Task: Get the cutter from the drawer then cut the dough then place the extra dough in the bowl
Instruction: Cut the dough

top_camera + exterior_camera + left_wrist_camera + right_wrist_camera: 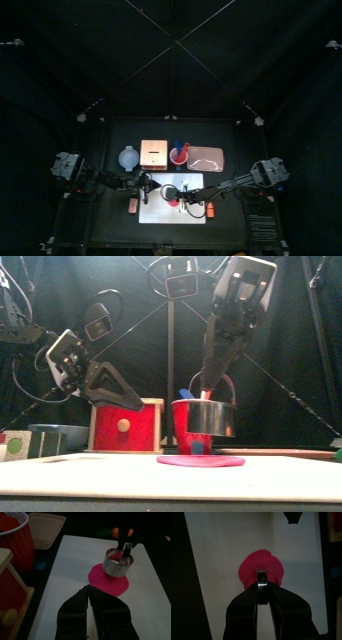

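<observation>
The first step is judged done. The metal cutter [119,564] is out of the wooden box [159,424], whose red drawer front [123,428] is seen flush with the frame, just behind the white cutting board [72,559] toward its left. The cutter is held upright above the pink dough [109,582], which lies flat near the middle of the board. It is set over the part of the disc farther from the left arm rather than dead centre. Its wire handle [125,550] is clamped between the jaws of the right gripper [261,587], which hangs above the board. The cutting step is therefore taken to be in hand — the rim is clear of the dough, and no ring of dough is seen parted from the disc.

The left gripper [87,590] is held low over the board's left part, near the dough but apart from it, its jaws drawn together on nothing.

Three things are left to do: the cut is to be finished, the cutter lifted away, and the extra dough carried to the blue-grey bowl [59,434]. The bowl is stood off the board, beyond its back left corner — no dough is seen in it.

No brand, label or writing can be read on any of these things.
</observation>
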Robot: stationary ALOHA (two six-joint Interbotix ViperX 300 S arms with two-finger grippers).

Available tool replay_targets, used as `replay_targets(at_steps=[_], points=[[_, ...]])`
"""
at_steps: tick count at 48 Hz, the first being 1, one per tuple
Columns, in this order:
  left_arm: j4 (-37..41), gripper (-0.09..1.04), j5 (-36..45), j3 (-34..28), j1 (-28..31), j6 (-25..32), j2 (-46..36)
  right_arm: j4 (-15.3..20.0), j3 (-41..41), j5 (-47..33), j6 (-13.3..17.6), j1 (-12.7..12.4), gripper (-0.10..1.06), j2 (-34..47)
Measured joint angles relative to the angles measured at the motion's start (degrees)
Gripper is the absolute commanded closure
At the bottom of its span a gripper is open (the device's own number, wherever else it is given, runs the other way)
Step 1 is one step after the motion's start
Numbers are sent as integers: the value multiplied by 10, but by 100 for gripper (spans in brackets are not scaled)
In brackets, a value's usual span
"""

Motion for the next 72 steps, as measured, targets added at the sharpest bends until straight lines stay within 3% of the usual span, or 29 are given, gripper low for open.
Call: replay_targets(at_steps=[17,27,72], points=[[-22,48,0,33,1,-2,-18,53,-11,-6,-62,-33,45,25],[-44,48,0,54,1,-2,-37,74,-11,-18,-64,-35,45,33],[-48,48,0,57,-1,-2,-42,76,-26,-18,-64,-43,45,43]])
